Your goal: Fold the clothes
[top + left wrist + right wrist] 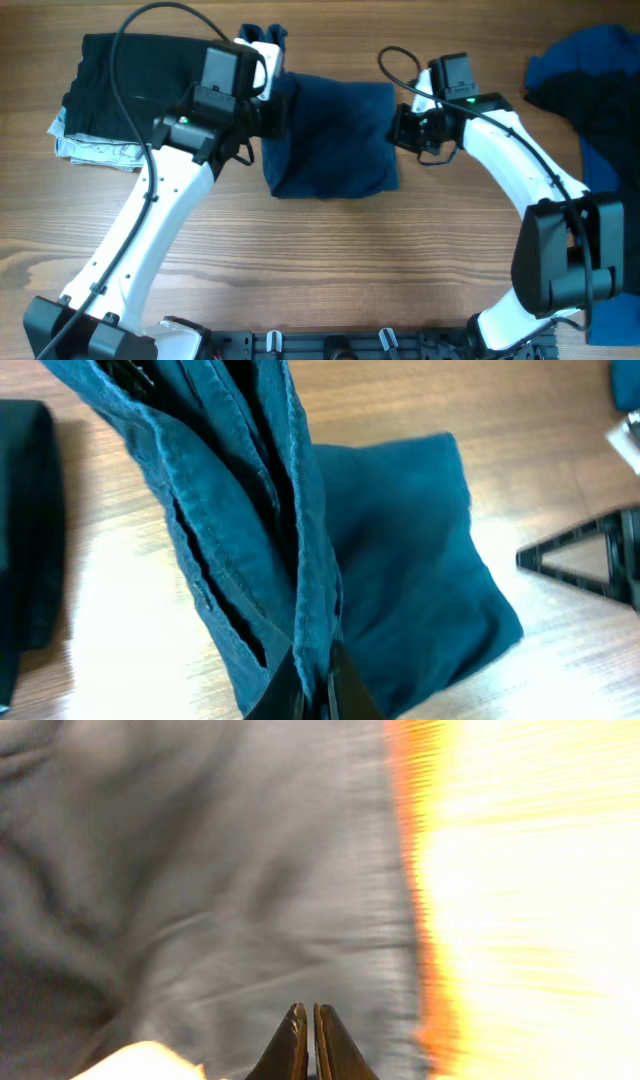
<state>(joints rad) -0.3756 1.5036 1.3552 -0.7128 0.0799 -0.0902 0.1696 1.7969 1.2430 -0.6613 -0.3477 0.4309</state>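
Lifting these dark navy-blue denim-like trousers (335, 140) should be easy, I think. They look soft, floppy and a bit thick, not slippery, and nothing on them can break. They lie folded in the middle of the brown wooden table (330, 270). The edges and corners look best to grab, with all layers together.

The left claw (312, 688) is pinching a bunched-up edge on the trousers' left side. The right claw (308, 1038) is pressed together at their right edge. Its picture is blurry, so I cannot tell if any cloth is caught.

No waistband or button shows. A black folded cloth (130, 75) sits far left. A blue and black clothes pile (590, 90) is cut off at the right.
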